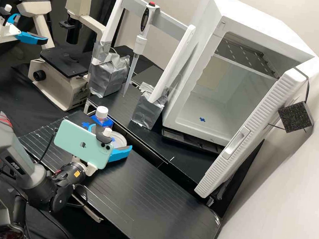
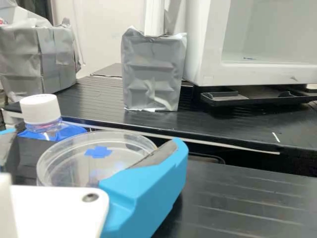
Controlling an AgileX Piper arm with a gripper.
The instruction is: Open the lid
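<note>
Across the black bench (image 1: 151, 195), just right of the white-capped bottle (image 2: 40, 110), the clear petri dish (image 2: 62, 173) (lid (image 2: 124, 151) seemingly on) lies between the blue fingers (image 2: 148, 186) of the claw (image 2: 94, 140), closed on it.

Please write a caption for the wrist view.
Gripper closed on a clear round dish, a white-capped bottle nearby.

Far left: microscope (image 1: 68, 61). Far middle: pipette (image 1: 140, 42) upright at white frame (image 1: 113, 20), legs in silver-wrapped blocks (image 1: 148, 110). Far right: white cabinet (image 1: 207, 52), perhaps small fridge, door (image 1: 258, 125) open, shelf (image 1: 247, 58) inside.
</note>
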